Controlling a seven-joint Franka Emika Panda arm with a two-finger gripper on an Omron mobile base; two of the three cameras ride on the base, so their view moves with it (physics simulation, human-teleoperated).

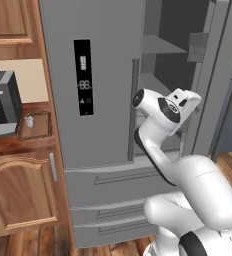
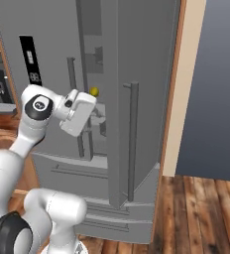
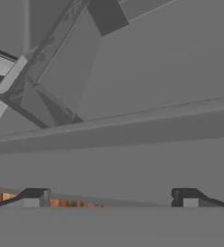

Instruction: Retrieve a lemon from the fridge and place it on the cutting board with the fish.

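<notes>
Right base view shows the lemon [image 2: 93, 91] on a shelf inside the open fridge [image 2: 137, 64], just above the gripper [image 3: 111, 198], whose jaws stand wide and empty. The door is still being pushed open; next, the hand must swing it wider before reaching for the lemon.

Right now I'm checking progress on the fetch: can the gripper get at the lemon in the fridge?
Not yet. The fridge's right door is only partly open, the gripper is open and still pushing the door, and the lemon sits just above the hand in the right base view. The hand view does not show the fruit; the door must be opened wider first.
</notes>
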